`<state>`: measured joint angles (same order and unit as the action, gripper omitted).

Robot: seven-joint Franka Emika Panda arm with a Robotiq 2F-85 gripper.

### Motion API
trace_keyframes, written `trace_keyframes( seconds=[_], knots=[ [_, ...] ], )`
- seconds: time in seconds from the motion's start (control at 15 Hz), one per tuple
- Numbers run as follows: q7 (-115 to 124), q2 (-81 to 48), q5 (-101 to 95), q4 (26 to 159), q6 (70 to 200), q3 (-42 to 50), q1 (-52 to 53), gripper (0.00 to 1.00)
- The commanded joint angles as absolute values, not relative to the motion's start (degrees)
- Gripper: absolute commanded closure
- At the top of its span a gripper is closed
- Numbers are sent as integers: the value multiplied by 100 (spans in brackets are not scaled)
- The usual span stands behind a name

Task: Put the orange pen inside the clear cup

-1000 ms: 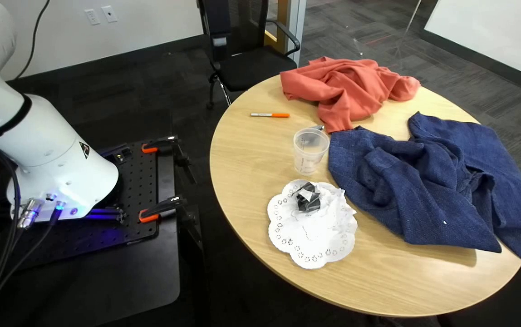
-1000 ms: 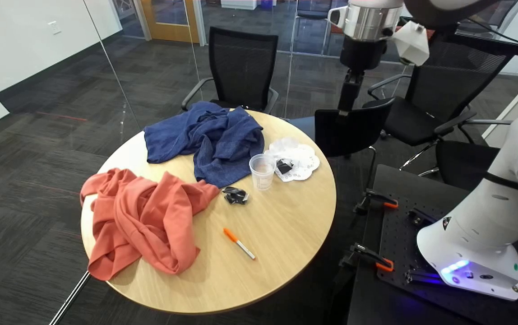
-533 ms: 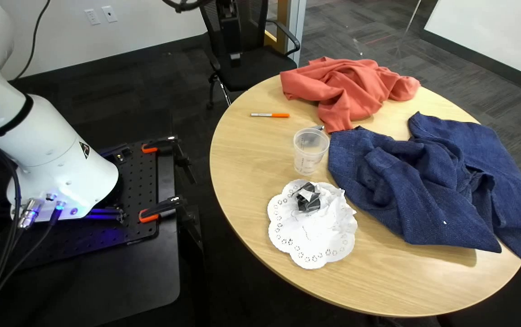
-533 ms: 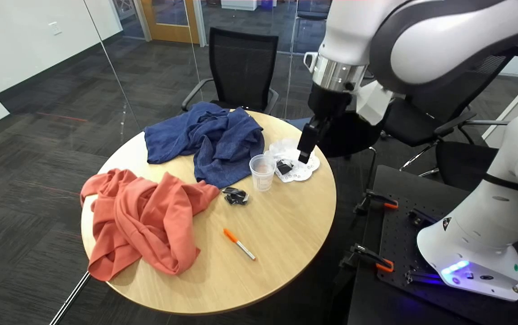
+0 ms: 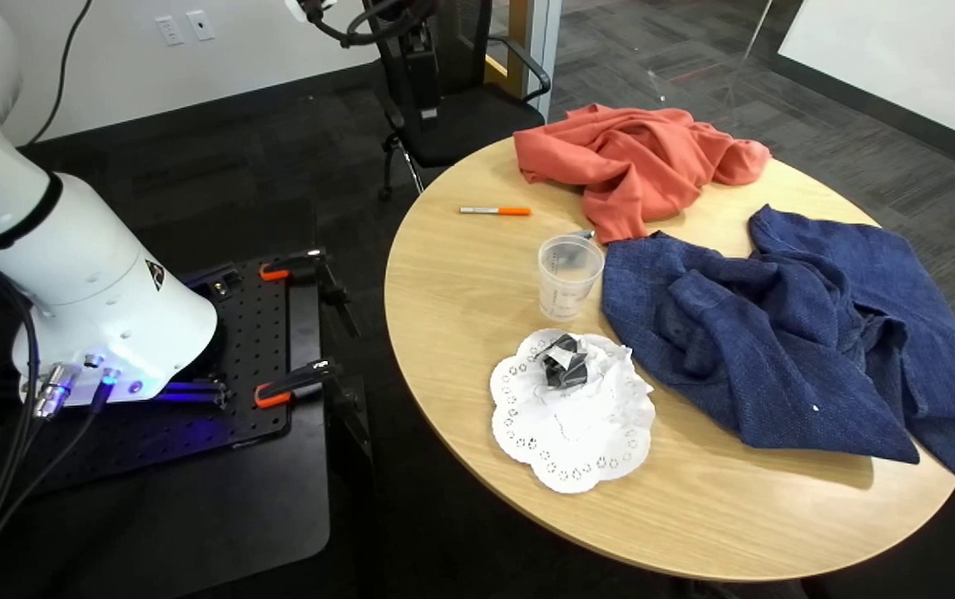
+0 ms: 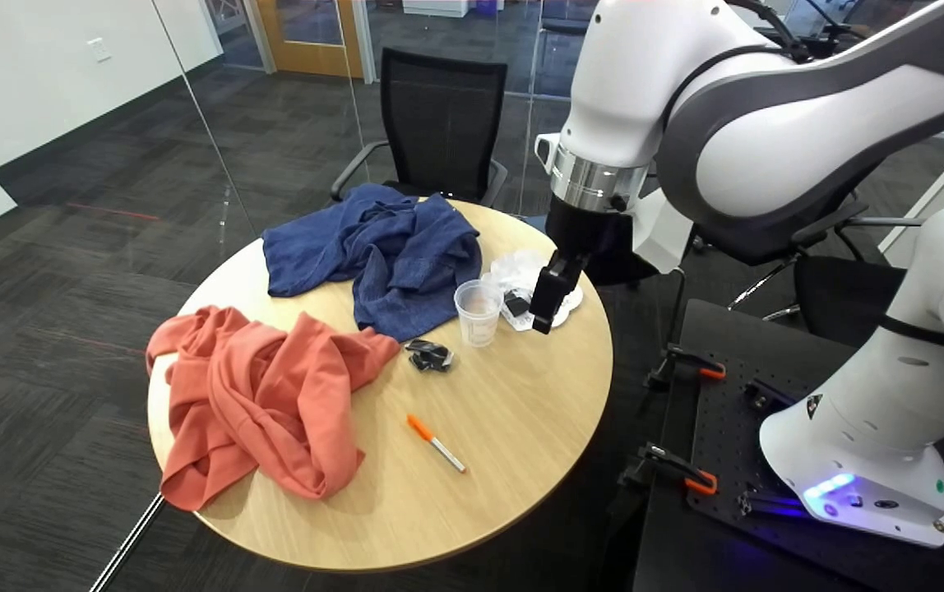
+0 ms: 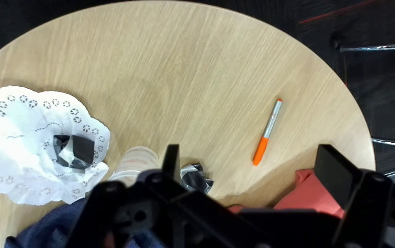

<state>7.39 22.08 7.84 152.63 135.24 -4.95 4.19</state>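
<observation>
The orange pen, with an orange cap and grey barrel, lies on the round table in both exterior views [image 5: 496, 210] [image 6: 437, 444] and in the wrist view [image 7: 268, 131]. The clear cup stands upright on the table in both exterior views [image 5: 569, 283] [image 6: 478, 312]; in the wrist view its lower part is hidden behind a finger [image 7: 139, 158]. My gripper [image 7: 249, 150] is open and empty, its fingers wide apart. In the wrist view the pen's cap shows between the fingers, on the table below. The gripper also shows in both exterior views [image 5: 426, 108] [image 6: 544, 316], held above the table.
A white doily [image 5: 573, 441] with crumpled paper and a black wrapper [image 5: 565, 366] lies beside the cup. Another black wrapper [image 6: 429, 356] lies near the cup. A blue cloth [image 6: 381, 247] and a red cloth [image 6: 266, 395] cover parts of the table [image 6: 521, 395].
My arm has come down and toward the table, moving left and down in an exterior view. The pen, cup and cloths have not moved.
</observation>
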Motion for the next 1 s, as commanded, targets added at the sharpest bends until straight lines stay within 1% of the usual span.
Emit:
trace_keyframes(
  seconds=[0.0,0.13,0.4,0.93],
  knots=[
    [743,2210,775,15258,13512,-482,430,0],
    [717,2145,886,15241,13609,-469,480,0],
    [1046,1710,1119,15191,14323,-645,603,0],
    [2004,314,1176,14909,15790,-1042,780,0]
  ],
)
